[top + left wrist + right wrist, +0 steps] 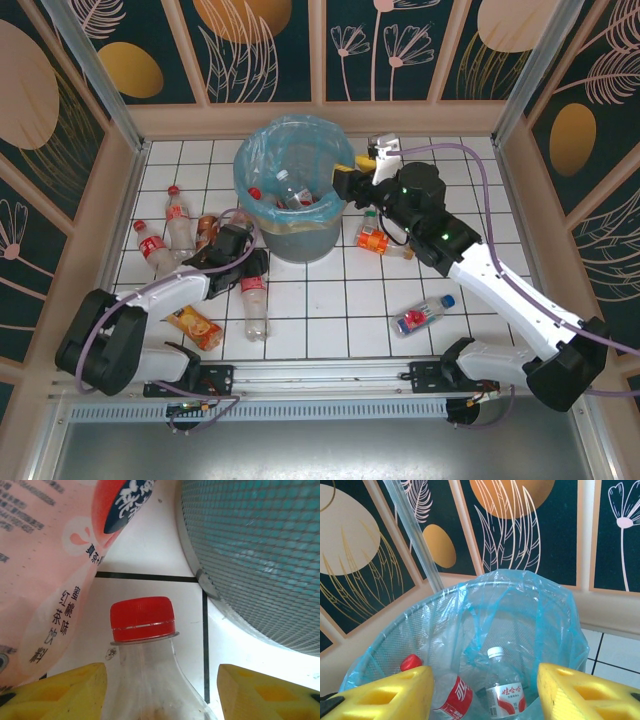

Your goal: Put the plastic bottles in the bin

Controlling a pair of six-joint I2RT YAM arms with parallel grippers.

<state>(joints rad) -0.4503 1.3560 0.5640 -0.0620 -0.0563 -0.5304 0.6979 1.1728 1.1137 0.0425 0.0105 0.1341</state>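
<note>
Far-left floor: two red-capped bottles (152,248) lie side by side near the left wall. An orange-labelled bottle (195,325) lies closer to the arm bases.
Left gripper (161,672): low over the white tiles, just left of the bin. Its yellow fingers (65,692) are spread and released, one on each side of a bottle's shoulders, and bare tile shows between the bottle and the right-hand finger.
Bottle between those fingers: a clear bottle (145,650) with a red cap, on the tiles with the cap pointing away from the wrist, near the bin's foot.
Pink-labelled bottle (40,570): just beside the clear one on its left.
Bin (293,200): grey mesh lined with a light-blue bag, upright at the back middle of the floor. Inside it lie a red-labelled bottle (455,695) and a white-capped bottle (502,690).
Right gripper (485,675): above the bin's right rim, its fingers apart and released with nothing between them.
Right floor: an orange bottle with a green cap (372,238) sits just beside the bin's foot. A blue-capped bottle (423,317) lies nearer the arm bases, well apart from the bin.
</note>
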